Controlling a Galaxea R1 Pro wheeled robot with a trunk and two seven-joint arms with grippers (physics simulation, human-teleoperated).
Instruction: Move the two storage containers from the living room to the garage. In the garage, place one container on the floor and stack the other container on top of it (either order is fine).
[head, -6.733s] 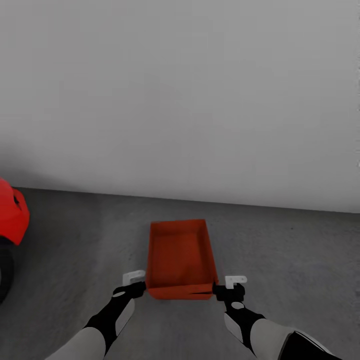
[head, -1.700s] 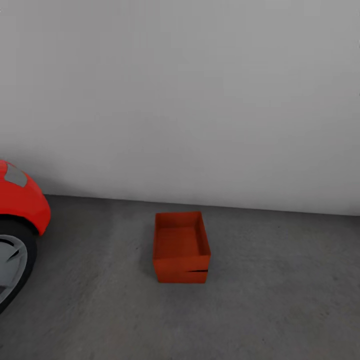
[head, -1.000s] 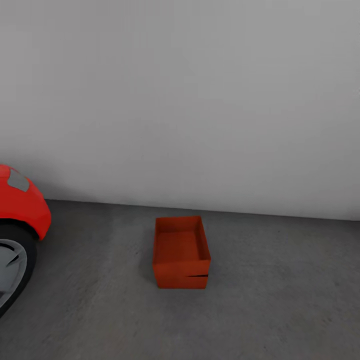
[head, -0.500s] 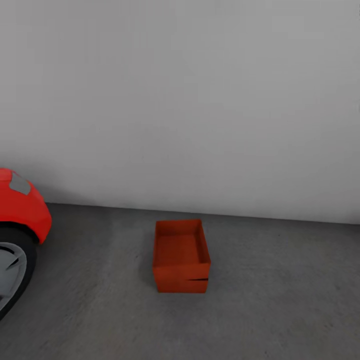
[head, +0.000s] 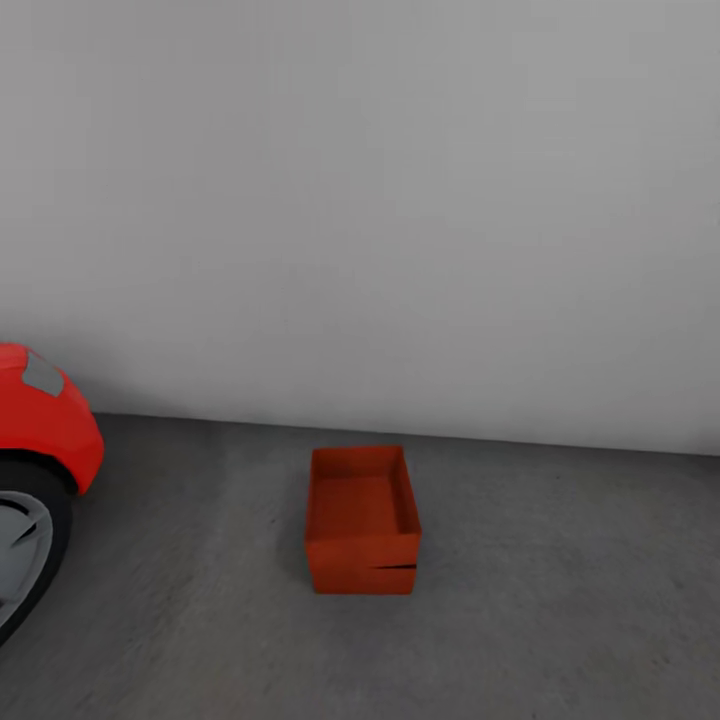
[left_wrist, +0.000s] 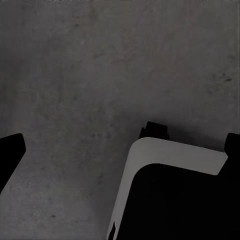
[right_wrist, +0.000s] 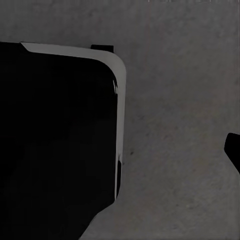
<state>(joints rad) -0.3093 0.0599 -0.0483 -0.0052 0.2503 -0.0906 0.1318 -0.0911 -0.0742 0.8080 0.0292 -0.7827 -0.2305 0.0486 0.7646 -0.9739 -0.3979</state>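
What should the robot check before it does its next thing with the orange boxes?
1. Boxes in the garage, on the grey floor: ok.
2. One box stacked on the other, seam on the front: ok.
3. Top box sitting level: cannot tell; a dark gap shows at the seam.
4. Stack apart from the red car: ok.
5. Stack apart from the wall: ok.
6. Claws empty: ok.

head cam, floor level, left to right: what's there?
Red car with its front wheel at the left edge → stacked storage containers on the concrete floor near the middle → bare floor to the right edge.
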